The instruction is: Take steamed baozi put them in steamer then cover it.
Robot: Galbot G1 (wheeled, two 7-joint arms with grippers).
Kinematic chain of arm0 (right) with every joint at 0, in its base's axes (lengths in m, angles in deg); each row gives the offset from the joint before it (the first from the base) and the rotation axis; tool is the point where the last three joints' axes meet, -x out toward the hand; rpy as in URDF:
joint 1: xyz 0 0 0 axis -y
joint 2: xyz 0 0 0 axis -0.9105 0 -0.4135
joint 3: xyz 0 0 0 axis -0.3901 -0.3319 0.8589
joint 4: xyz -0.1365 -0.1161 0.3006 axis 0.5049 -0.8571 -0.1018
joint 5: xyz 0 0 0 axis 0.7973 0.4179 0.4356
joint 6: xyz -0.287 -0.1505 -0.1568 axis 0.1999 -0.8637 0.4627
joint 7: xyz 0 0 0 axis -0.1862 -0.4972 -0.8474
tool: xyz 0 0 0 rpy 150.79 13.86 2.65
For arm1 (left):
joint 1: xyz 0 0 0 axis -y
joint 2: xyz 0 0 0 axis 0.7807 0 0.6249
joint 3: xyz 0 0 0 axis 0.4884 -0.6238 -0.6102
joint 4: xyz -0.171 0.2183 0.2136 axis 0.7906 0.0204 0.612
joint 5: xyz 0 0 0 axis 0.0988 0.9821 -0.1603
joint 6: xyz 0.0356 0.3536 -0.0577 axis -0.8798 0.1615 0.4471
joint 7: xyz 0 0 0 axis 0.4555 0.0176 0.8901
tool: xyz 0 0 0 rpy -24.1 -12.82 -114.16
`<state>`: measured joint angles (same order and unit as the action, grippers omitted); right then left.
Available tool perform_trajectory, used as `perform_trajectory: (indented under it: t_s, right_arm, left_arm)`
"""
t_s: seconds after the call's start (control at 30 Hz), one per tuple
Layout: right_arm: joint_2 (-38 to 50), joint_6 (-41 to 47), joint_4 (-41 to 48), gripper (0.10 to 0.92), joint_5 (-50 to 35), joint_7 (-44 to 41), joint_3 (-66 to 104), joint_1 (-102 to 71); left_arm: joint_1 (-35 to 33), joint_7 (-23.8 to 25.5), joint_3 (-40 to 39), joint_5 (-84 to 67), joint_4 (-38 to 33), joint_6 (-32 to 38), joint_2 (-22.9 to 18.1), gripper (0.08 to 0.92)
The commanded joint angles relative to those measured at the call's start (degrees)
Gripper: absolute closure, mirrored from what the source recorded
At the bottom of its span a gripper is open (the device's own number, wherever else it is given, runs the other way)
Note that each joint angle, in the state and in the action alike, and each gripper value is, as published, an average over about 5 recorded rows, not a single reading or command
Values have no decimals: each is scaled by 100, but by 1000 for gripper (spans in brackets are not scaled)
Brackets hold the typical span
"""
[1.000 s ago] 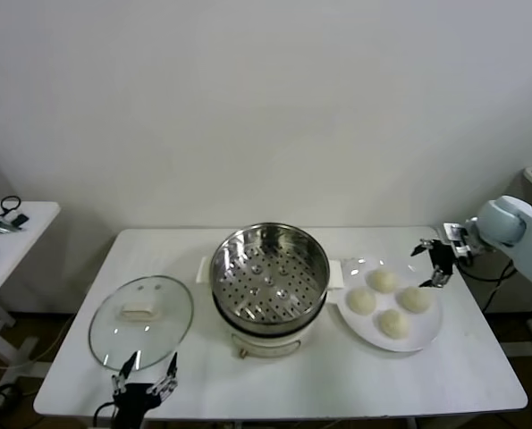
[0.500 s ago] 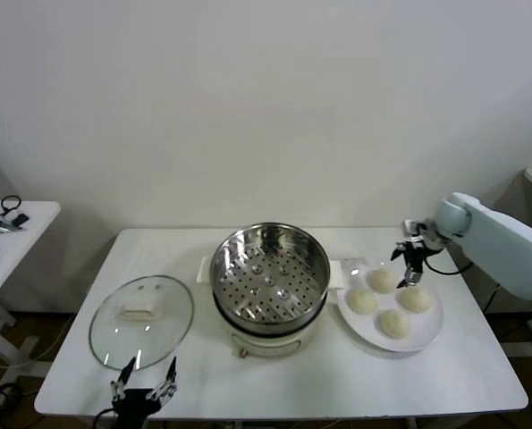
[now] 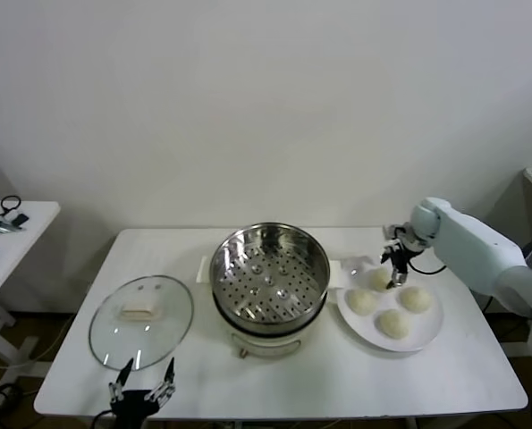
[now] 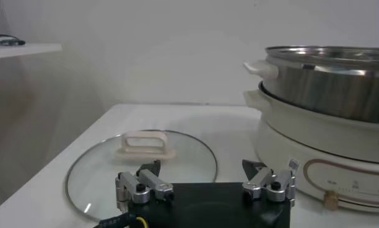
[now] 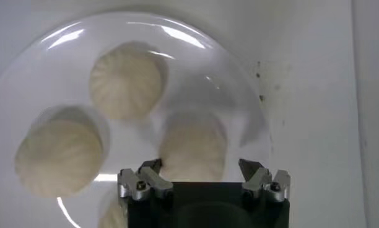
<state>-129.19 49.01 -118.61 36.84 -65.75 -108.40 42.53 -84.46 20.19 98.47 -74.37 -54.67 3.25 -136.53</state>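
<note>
Right claw (image 5: 202, 173) spread wide, poised over one steamed baozi (image 5: 193, 149) on the plate (image 5: 251, 99), gripping nothing

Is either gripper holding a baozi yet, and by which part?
No. The right gripper has open jaws around a baozi on the plate, not gripping. The left gripper is empty.

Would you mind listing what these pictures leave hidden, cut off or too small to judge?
- Right wrist view: the fourth baozi is mostly hidden behind the right gripper body and cut by the frame edge.
- Head view: whether the right gripper touches the baozi below it is too small to tell.
- Left wrist view: the steamer runs off the frame edge; its inside is hidden by its wall.
- Left wrist view: the cover is partly hidden behind the left gripper.
</note>
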Motion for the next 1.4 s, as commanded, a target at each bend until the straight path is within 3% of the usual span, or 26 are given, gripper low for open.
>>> perform_trajectory:
  t_s: [0.03, 0.33, 0.7, 0.8, 0.93, 1.03, 1.23, 1.4]
  right_arm:
    - [-199, -87, 238, 381, 72, -59, 82, -13]
    - [176, -259, -746, 406, -830, -202, -924, 1109]
    - [-46, -1534, -2988, 411, -2585, -600, -3224, 4506]
    - [-262, -1962, -3776, 414, -2683, -533, -3415, 4904]
    - [-540, -2472, -4701, 414, -2102, -217, -3498, 4931]
    - [-713, -2714, -4851, 414, -1279, -21, -3310, 4502]
    - [-1205, -3243, -3916, 414, 201, 365, -2849, 3391]
    - [-1591, -3498, -3099, 414, 879, 498, -2559, 2719]
  left_arm:
    - [-38, -11, -15, 19, -37, 13, -10, 177]
    - [-118, -21, -55, 64, -71, 45, 2, 177]
    - [-145, -20, -137, 150, -118, 49, 36, 177]
    - [-145, -21, -133, 150, -119, 52, 43, 177]
    - [-147, -20, -124, 149, -135, 57, 59, 177]
    - [-155, -19, -113, 149, -169, 64, 67, 177]
    - [-188, -22, -100, 188, -252, 91, 53, 177]
    - [-222, -29, -107, 189, -306, 108, 38, 177]
